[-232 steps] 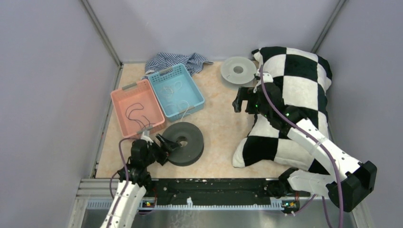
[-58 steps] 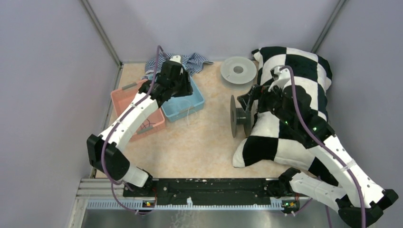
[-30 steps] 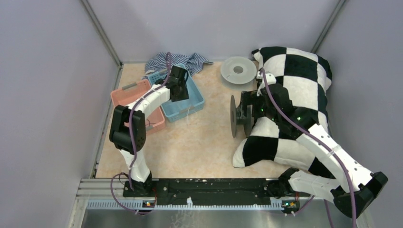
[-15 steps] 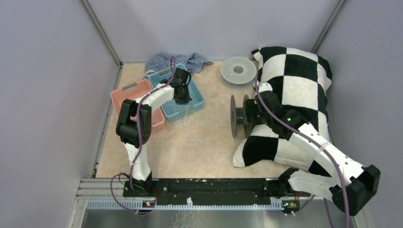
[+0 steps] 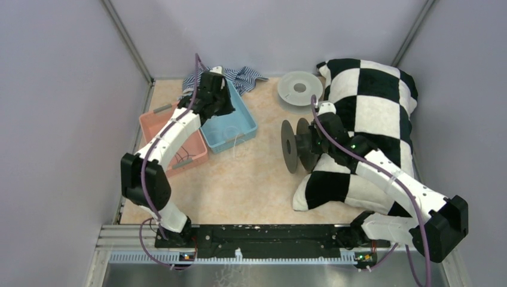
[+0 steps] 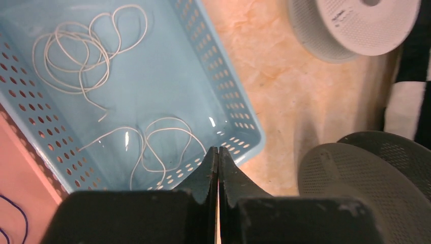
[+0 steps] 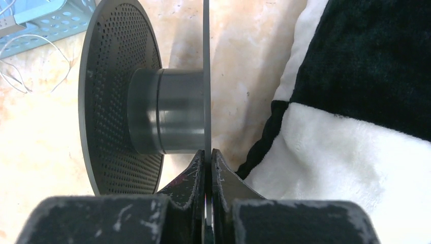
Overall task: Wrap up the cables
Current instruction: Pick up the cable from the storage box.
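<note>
White cables (image 6: 76, 53) lie in loose loops on the floor of the blue basket (image 6: 231, 86); a second loop (image 6: 157, 140) ends close to my left gripper (image 6: 217, 150). That gripper is shut, held above the basket (image 5: 239, 122), with no cable seen between its fingers. A white strand (image 7: 30, 61) trails onto the table in front of the basket. A bit of black cable (image 5: 184, 158) shows in the pink basket (image 5: 156, 119). My right gripper (image 7: 207, 152) is shut on the thin flange of the upright black spool (image 7: 152, 112), by the pillow.
A checkered black-and-white pillow (image 5: 370, 113) fills the right side, under my right arm. A grey spool (image 5: 299, 88) lies flat at the back. A striped cloth (image 5: 239, 76) is bunched behind the baskets. Pale grey walls close in on three sides.
My left gripper has closed and pulled up and back out of the blue basket. My right gripper has closed on the black spool's flange, and the spool has shifted a little to the left.
</note>
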Robot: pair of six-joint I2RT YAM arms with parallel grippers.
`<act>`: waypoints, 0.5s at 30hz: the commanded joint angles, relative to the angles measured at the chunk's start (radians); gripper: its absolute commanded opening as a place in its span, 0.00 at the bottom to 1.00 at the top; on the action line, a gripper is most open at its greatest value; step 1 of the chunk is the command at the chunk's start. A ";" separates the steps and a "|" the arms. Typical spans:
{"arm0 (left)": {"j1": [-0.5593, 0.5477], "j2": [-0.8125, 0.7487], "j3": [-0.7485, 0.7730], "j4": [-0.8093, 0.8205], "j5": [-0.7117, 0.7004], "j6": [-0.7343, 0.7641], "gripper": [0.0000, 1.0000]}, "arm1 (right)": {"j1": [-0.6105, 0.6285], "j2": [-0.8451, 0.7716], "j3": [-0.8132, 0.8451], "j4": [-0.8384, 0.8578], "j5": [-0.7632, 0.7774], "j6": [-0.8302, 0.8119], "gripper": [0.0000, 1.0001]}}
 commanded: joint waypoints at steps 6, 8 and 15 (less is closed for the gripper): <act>0.000 -0.025 -0.061 -0.026 -0.070 0.016 0.62 | 0.007 -0.032 -0.010 0.152 -0.003 -0.035 0.00; 0.000 0.010 -0.058 -0.037 -0.058 0.008 0.66 | 0.007 -0.053 -0.025 0.183 -0.007 -0.036 0.00; -0.002 0.106 -0.060 0.024 0.066 0.099 0.64 | 0.007 -0.052 -0.027 0.198 -0.009 -0.059 0.00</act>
